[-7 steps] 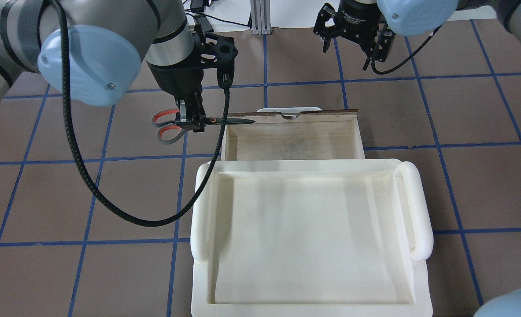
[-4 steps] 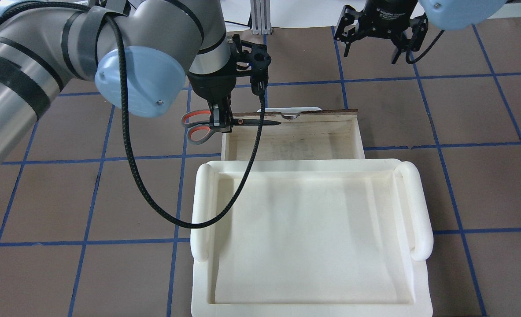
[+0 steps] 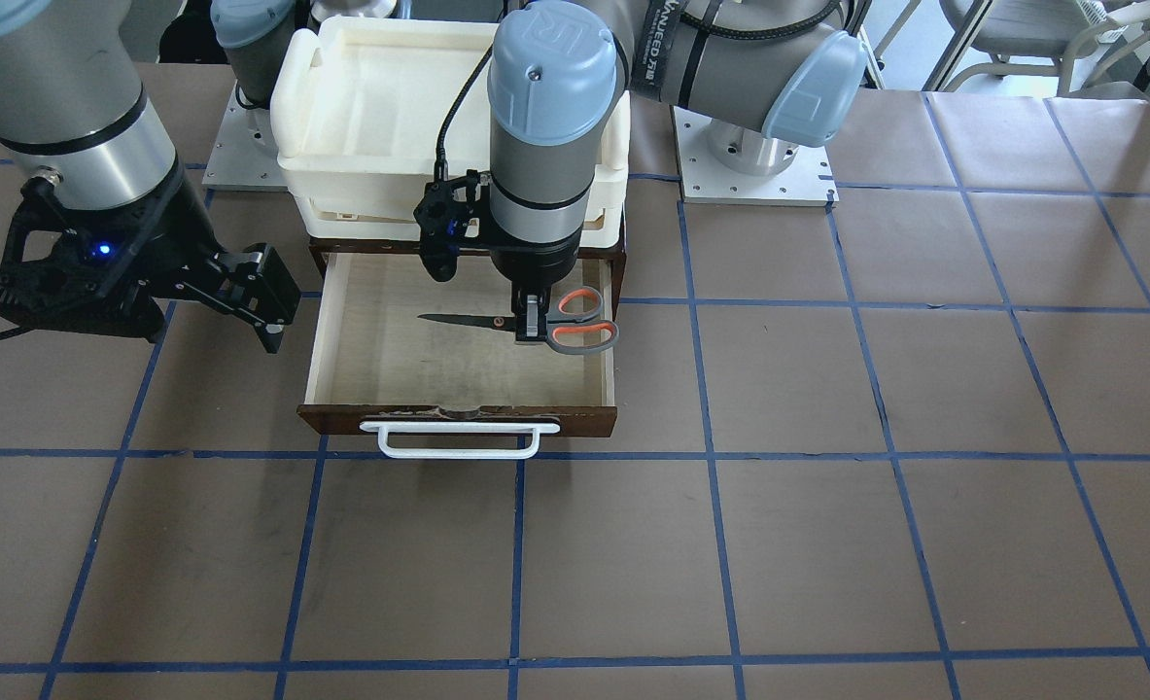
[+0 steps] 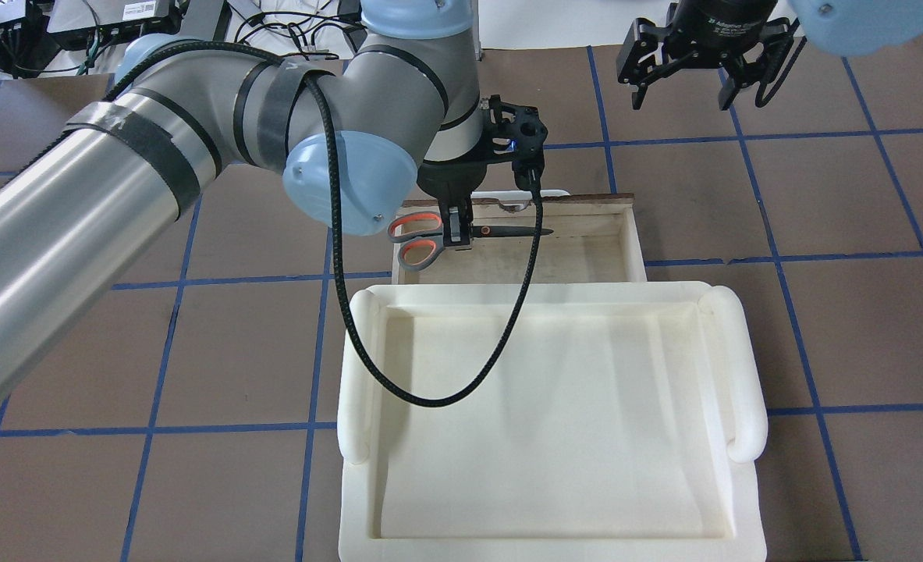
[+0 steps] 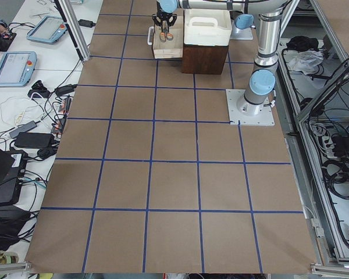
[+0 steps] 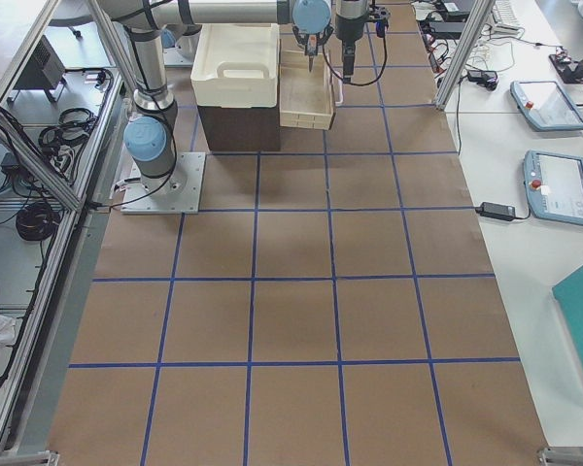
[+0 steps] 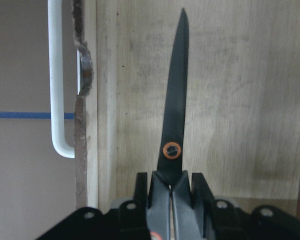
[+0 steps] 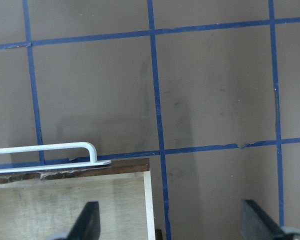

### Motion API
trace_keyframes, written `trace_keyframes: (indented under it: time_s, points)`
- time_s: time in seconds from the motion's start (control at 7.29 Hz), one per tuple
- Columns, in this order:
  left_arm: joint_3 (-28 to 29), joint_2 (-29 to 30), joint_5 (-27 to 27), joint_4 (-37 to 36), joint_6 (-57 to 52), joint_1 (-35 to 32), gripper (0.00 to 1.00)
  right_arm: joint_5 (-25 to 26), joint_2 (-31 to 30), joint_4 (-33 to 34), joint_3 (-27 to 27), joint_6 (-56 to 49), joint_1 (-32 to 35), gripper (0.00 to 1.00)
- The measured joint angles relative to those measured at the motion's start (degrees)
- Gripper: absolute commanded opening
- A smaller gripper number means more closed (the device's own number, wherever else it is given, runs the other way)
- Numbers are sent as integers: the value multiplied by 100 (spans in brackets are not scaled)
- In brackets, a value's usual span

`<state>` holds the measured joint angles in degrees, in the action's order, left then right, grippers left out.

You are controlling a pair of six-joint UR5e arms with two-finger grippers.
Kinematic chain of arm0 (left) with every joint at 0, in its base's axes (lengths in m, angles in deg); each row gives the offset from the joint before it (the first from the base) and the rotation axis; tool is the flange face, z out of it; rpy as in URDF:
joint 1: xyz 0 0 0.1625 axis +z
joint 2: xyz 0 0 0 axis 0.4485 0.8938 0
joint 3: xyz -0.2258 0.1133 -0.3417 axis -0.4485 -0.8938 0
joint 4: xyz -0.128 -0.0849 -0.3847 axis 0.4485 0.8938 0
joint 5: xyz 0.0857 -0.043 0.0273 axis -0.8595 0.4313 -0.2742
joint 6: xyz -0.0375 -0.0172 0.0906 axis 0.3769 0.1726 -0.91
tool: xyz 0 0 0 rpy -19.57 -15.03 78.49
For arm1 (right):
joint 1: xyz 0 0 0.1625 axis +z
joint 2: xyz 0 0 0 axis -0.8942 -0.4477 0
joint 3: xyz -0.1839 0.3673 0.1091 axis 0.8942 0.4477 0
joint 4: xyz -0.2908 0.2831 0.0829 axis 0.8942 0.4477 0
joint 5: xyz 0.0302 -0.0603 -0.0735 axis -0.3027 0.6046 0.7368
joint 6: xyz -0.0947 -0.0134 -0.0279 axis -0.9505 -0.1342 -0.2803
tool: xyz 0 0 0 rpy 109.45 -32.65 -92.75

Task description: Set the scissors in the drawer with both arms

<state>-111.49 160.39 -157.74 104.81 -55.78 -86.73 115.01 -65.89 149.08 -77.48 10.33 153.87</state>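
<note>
The scissors (image 4: 508, 230), with grey handles lined in orange, are clamped near the pivot in my left gripper (image 4: 457, 234). They hang level over the open drawer (image 4: 633, 234), blades pointing toward the drawer's middle and handles above its left wall. The front-facing view shows the scissors (image 3: 468, 319), left gripper (image 3: 531, 326) and drawer (image 3: 380, 360). The left wrist view shows the blade (image 7: 176, 115) over the pale drawer floor (image 7: 240, 100). My right gripper (image 4: 681, 94) is open and empty beyond the drawer's far right corner, also seen in the front-facing view (image 3: 268, 301).
A white foam tray (image 4: 742, 367) sits on top of the cabinet just behind the drawer. The drawer's white bar handle (image 3: 458, 449) faces away from me. The right wrist view shows the drawer corner (image 8: 90, 205) and brown table with blue grid lines.
My left arm has carried the scissors rightward from beside the drawer's left wall to over its interior. My right gripper has drifted right and slightly up, still open.
</note>
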Motion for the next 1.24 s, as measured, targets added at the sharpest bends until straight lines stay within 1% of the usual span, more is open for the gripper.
trace_keyframes:
  time_s: [0.69, 1.24]
  points:
    - [-71, 223, 26, -102, 54, -193, 0, 69, -210, -252, -65, -35, -21, 100]
    - [-88, 350, 29, -109, 57, -249, 0, 12, -263, -245, -79, -38, -18, 100]
